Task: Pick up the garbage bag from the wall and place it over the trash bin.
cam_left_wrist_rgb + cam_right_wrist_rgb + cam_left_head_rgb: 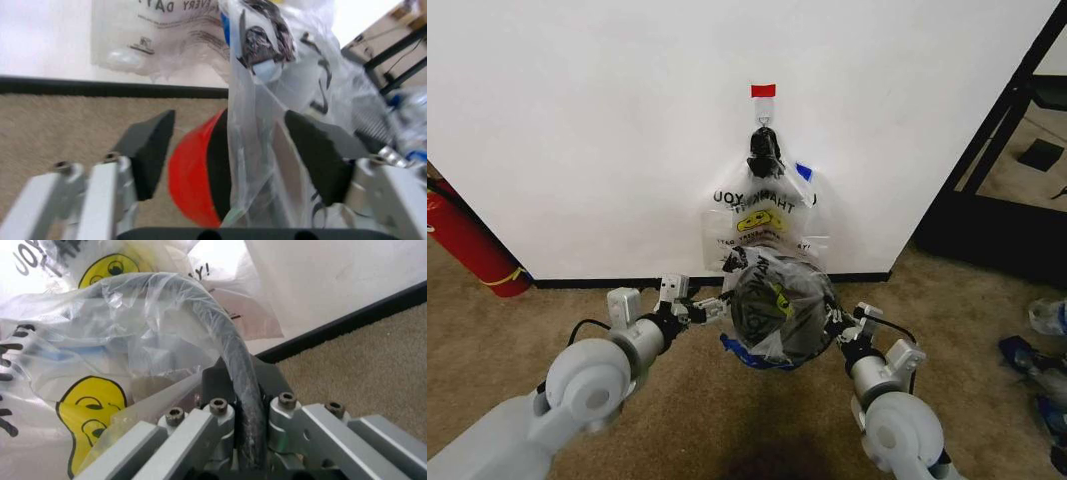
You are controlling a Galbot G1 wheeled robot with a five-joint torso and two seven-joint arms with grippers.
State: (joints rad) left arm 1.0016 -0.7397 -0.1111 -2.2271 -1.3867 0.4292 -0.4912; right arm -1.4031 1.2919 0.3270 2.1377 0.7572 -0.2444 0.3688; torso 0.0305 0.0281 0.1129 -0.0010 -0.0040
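The trash bin (757, 300) stands on the carpet just in front of the wall (607, 120), with the clear garbage bag (802, 335) with its yellow smiley print draped over its top. My left gripper (717, 306) is at the bin's left side. In the left wrist view it is open (230, 150), and bag film (257, 115) and the bin's red part (190, 175) lie between its pads. My right gripper (835, 322) is at the bin's right side. It is shut (243, 405) around the black rim (220, 335), where the bag (87, 410) lies over the rim.
More matching bags (762, 215) hang under a black knot (764, 150) on the hook below the red tape strip (763, 90). A red fire extinguisher (467, 245) lies at the left. A black frame (987, 170) and floor clutter (1047, 320) are at the right.
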